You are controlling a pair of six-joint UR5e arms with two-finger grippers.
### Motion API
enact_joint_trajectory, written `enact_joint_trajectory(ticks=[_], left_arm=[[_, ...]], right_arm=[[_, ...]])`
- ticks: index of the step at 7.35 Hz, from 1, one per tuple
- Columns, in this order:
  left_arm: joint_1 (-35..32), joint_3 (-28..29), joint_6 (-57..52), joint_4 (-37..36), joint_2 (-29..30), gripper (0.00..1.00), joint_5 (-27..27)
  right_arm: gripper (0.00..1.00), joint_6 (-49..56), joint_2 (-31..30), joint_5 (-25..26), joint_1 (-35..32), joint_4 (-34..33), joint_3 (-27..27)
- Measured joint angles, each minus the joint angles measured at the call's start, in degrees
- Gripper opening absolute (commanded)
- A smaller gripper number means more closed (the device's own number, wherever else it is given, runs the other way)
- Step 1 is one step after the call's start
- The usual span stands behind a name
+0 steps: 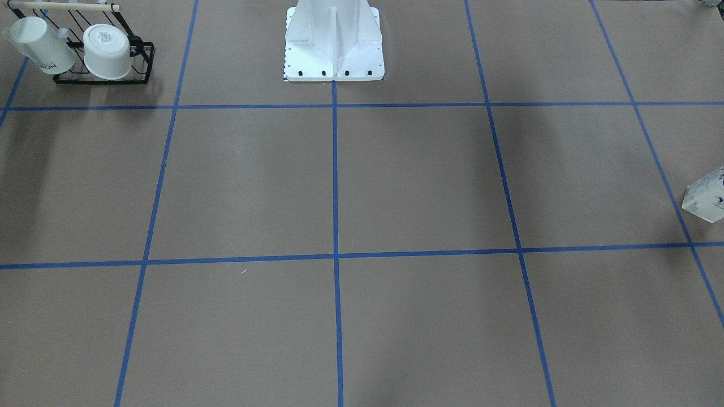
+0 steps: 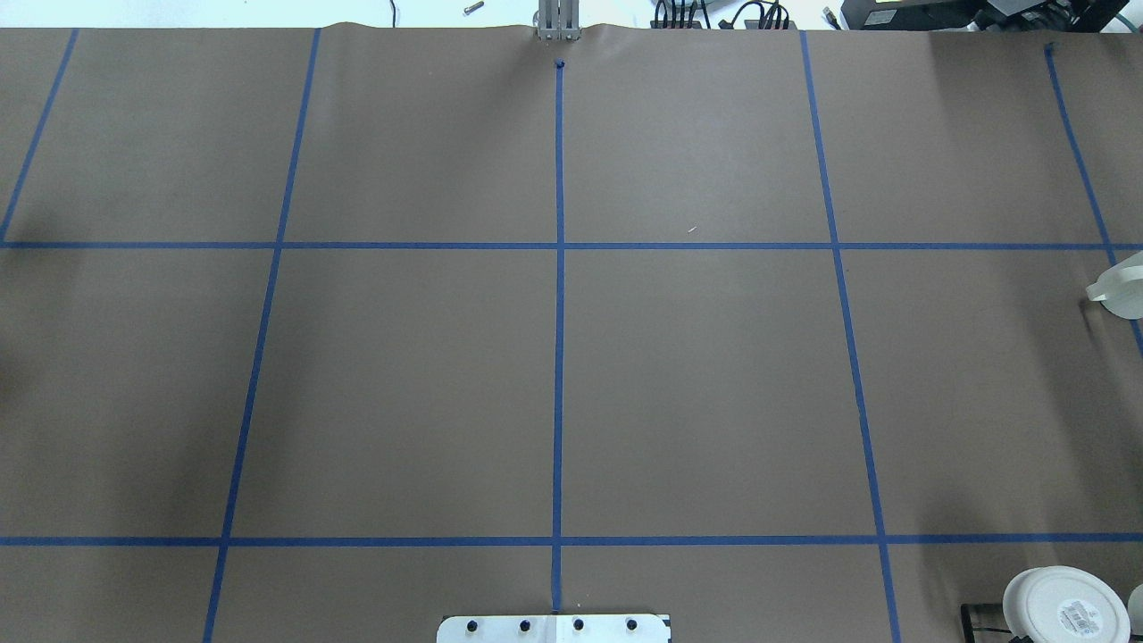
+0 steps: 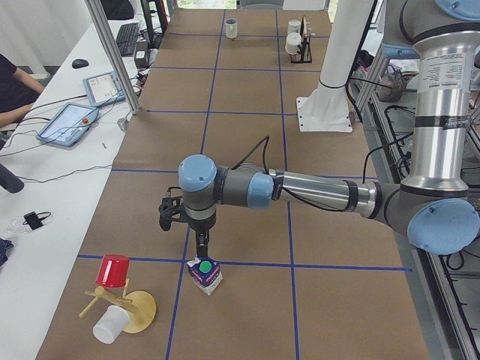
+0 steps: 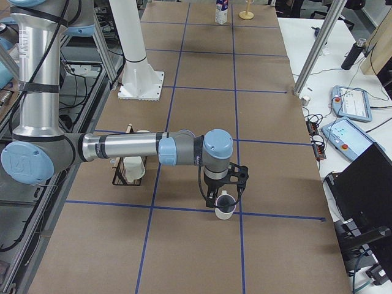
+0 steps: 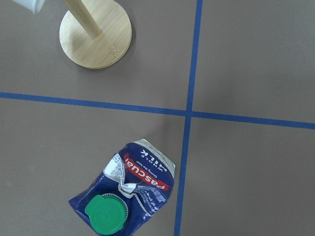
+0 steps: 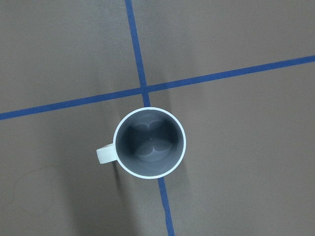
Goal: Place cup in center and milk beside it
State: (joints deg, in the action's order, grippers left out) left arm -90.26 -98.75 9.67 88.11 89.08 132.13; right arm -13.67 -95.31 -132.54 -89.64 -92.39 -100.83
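Note:
The cup [image 6: 150, 142], a white mug with a grey inside, stands upright on a blue tape line just past a crossing, directly under my right wrist camera. It also shows in the exterior right view [image 4: 225, 207], at the overhead view's right edge [image 2: 1121, 290] and far off in the exterior left view [image 3: 232, 28]. My right gripper [image 4: 223, 197] hangs right over it; I cannot tell its state. The milk [image 5: 125, 194] stands by another crossing, green cap up [image 3: 205, 274] [image 1: 707, 195]. My left gripper [image 3: 201, 246] hovers just above it; I cannot tell its state. The center [image 2: 560, 246] [image 1: 336, 257] is bare.
A black rack [image 1: 102, 56] [image 4: 128, 168] with two white mugs stands near the robot base [image 1: 334, 45]. A wooden stand [image 3: 124, 307] [image 5: 96, 34] with a red and a white cup is near the milk. A desk with tablets [image 3: 67, 120] borders the table.

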Motion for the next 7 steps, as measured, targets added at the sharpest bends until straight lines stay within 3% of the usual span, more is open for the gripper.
enact_joint_trajectory(ticks=[7], left_arm=[[0.00,0.31,0.00,0.12,-0.05,0.98,0.16]], right_arm=[[1.00,0.01,-0.35,-1.32,-0.44,0.11,-0.70]])
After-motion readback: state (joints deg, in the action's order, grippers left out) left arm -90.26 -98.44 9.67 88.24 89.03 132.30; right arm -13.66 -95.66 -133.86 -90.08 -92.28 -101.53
